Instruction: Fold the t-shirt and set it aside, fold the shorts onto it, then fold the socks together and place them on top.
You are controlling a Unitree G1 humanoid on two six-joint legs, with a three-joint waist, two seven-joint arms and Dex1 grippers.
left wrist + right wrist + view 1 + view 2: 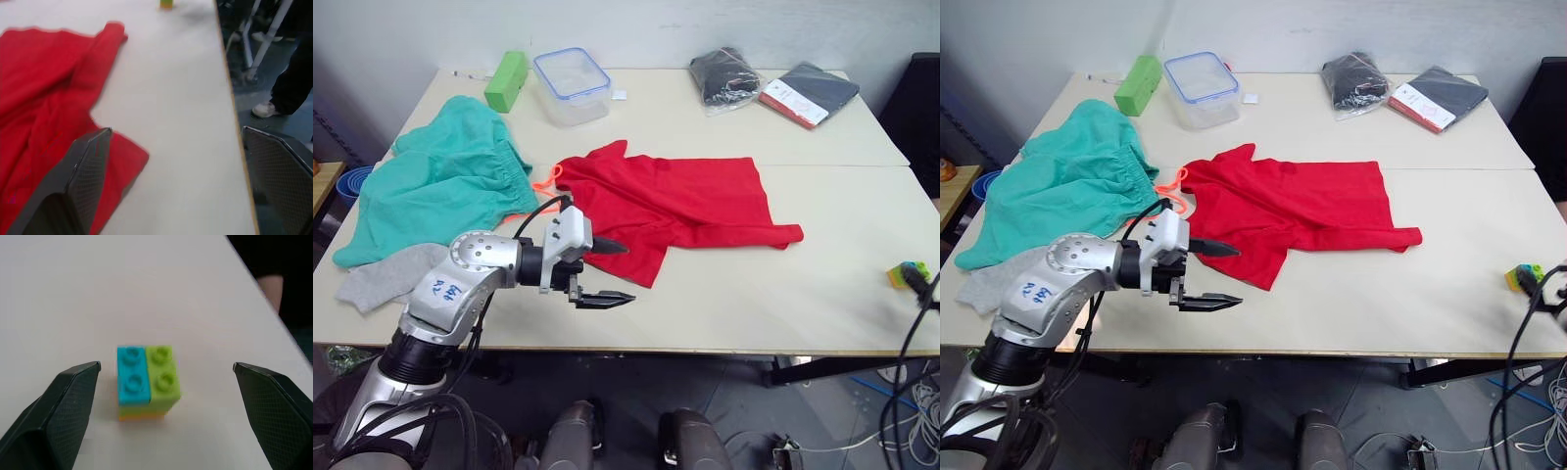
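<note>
The red t-shirt (pixel 675 201) lies spread but rumpled across the middle of the table, collar toward the left. Left of it the teal shorts (pixel 440 181) lie crumpled, their orange drawstring (pixel 548 178) touching the shirt. The grey socks (pixel 386 274) rest at the table's near left edge, partly behind my left arm. My left gripper (pixel 628 272) is open just above the shirt's near corner (pixel 122 161), one finger over the red cloth, holding nothing. Near the table's right edge, my right gripper (pixel 166 365) is open and empty.
A small blue, green and orange brick block (pixel 146 382) sits ahead of the right gripper. At the back stand a green block (pixel 506 80), a clear lidded box (pixel 572 83), a bagged black cloth (pixel 722 76) and a dark packet (pixel 808 93). A person's leg (pixel 291 83) stands beyond the table edge.
</note>
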